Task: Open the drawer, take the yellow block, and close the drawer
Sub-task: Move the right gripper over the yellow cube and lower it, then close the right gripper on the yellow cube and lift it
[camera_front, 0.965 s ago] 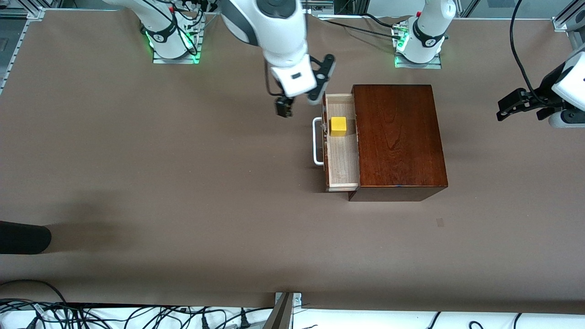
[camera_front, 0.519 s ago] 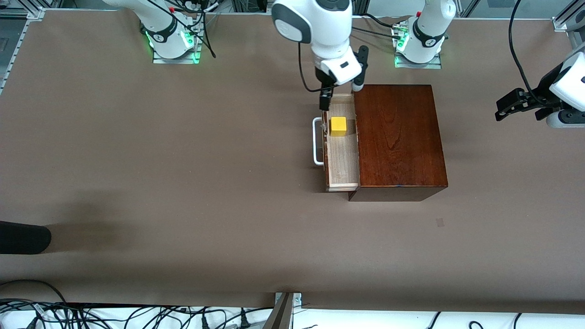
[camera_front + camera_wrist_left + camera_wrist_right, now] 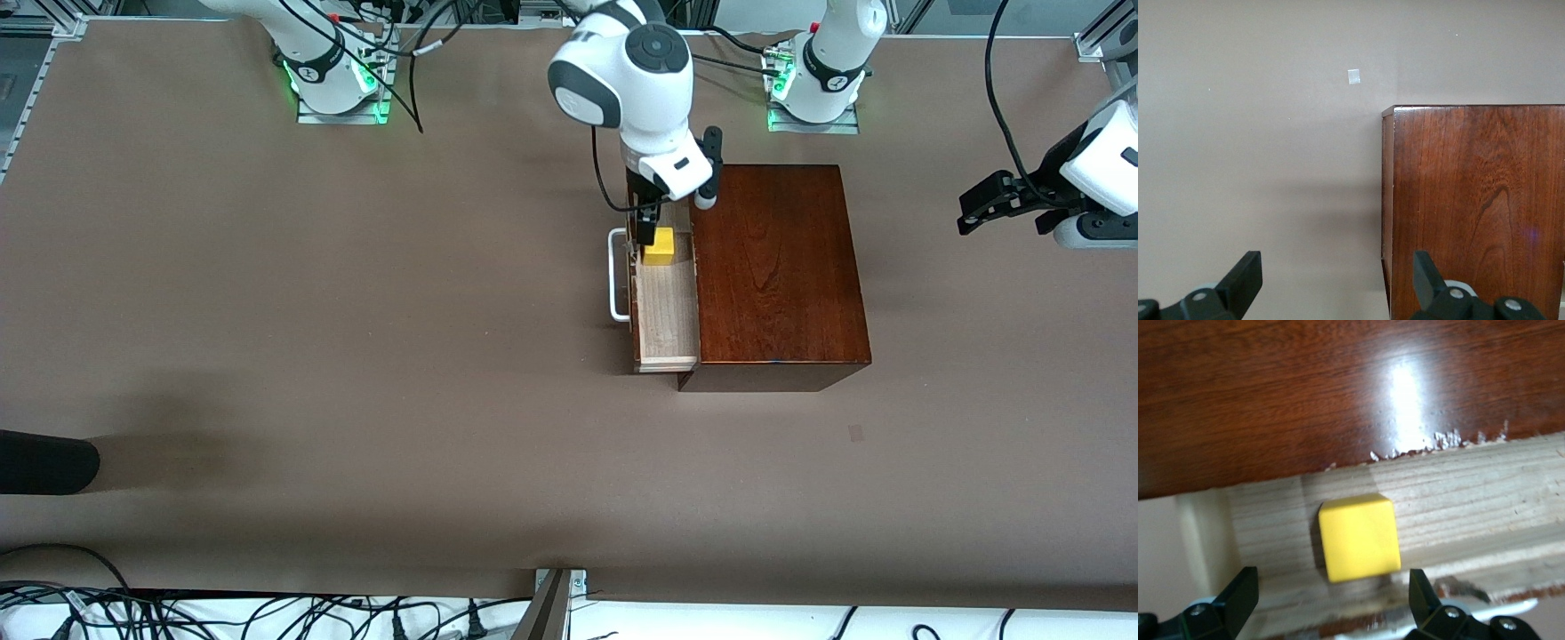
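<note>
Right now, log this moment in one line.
drawer open | yellow block inside | right hand open above it | left hand open, waiting

front: high, faces robots | wrists: look down, close | shared: wooden box point(image 3: 778, 267)

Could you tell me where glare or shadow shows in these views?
Right wrist view: a bright glare patch on the box top above the block. Left wrist view: a soft shadow on the table beside the box. Front view: even light, a broad faint shadow at the lower left.
</note>
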`<state>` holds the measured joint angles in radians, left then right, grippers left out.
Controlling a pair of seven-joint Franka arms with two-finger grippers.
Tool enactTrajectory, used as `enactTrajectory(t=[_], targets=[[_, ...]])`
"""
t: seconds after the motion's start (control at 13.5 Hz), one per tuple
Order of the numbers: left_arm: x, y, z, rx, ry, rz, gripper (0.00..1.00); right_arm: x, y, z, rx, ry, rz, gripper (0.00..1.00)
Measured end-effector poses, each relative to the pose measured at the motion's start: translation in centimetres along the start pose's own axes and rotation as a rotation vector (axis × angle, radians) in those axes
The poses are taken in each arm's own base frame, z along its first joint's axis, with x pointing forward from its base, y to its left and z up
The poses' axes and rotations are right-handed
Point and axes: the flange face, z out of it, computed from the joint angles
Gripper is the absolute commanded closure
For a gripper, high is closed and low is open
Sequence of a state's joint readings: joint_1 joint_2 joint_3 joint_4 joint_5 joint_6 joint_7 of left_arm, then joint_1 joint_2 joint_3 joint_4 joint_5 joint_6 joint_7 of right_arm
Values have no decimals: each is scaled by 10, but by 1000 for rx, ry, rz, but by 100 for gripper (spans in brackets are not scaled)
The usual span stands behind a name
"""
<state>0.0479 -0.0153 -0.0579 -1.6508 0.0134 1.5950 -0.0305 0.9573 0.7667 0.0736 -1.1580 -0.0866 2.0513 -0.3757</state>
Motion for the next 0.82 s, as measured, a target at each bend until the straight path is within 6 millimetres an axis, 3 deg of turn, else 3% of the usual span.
enactTrajectory(t=[0.52,0.59,0.82], targets=[[0,0,0,0,0,0,0,6,1,32,-12,-5,-16,3],[0,0,0,0,0,0,0,7,1,35,-16,2,-19,13],[0,0,0,0,0,0,0,8,0,47,-35,1,-35,94]])
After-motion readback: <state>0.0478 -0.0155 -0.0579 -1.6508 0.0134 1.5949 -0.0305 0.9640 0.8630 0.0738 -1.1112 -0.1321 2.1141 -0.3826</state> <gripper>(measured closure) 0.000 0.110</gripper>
